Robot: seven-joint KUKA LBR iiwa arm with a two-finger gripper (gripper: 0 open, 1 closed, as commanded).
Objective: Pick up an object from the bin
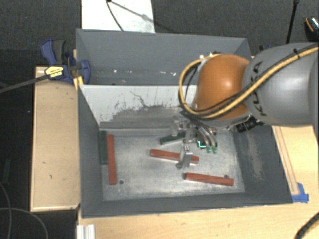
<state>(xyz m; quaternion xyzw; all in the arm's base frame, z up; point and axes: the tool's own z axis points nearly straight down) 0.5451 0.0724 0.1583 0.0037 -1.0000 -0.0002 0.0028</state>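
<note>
Bin, one view from above; positions are noted relative to the gripper.

- Far left of gripper: a dark green strip lies flat against the left wall, with a red bar touching its inner side, parallel to it. Both are tucked along the wall, so probably awkward to grip from above.
- Left and slightly nearer the front: a small dark speck sits alone on the floor.
- Just left and behind: a dark green piece, tilted, with one end running under the wrist.
- At the gripper: a middle red bar lies flat on the open floor. The gripper sits low over its right half. Judged the likely target, since it has free space on both long sides.
- Gripper state: cannot tell whether it is released or clenched, and contact with the bar is not confirmed.
- Right and in front: a second loose red bar, apart from the middle one.
- Right and above: an orange cover on the wrist, with a cable looped round it.
</note>
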